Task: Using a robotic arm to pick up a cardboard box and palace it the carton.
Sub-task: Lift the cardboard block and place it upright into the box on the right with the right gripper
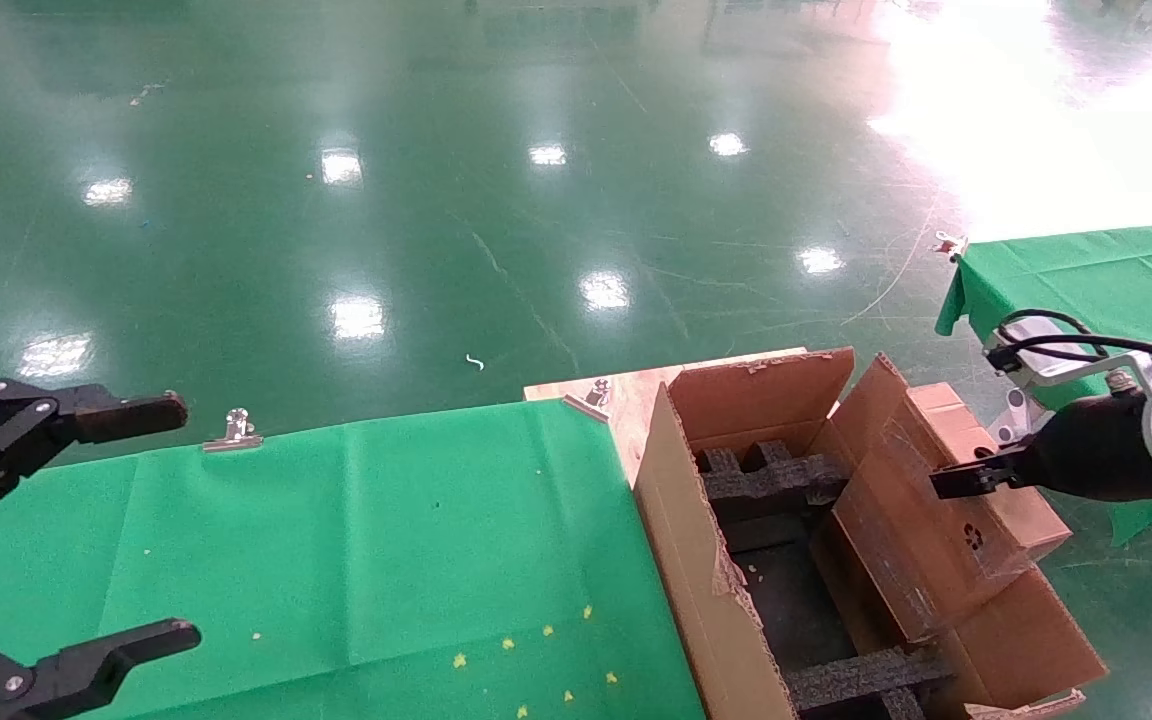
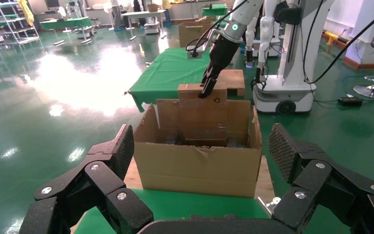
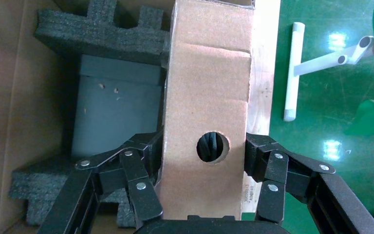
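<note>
My right gripper (image 1: 976,476) on the white arm is shut on the cardboard box (image 1: 936,520), a flat brown box with a recycling mark, held tilted over the far right side of the carton (image 1: 696,560). In the right wrist view its fingers (image 3: 148,156) press both sides of the cardboard box (image 3: 209,87) beside the round hole (image 3: 213,146). Below lie black foam inserts (image 3: 102,39). The left wrist view shows the carton (image 2: 195,165) from the front, with the cardboard box (image 2: 219,93) above its back wall. My left gripper (image 1: 181,520) stays open at the left, holding nothing.
The carton stands on a wooden board (image 1: 636,395) beside the green-covered table (image 1: 336,550), whose cloth is held by a metal clip (image 1: 233,428). A second green table (image 1: 1086,270) is at the right. Glossy green floor lies beyond.
</note>
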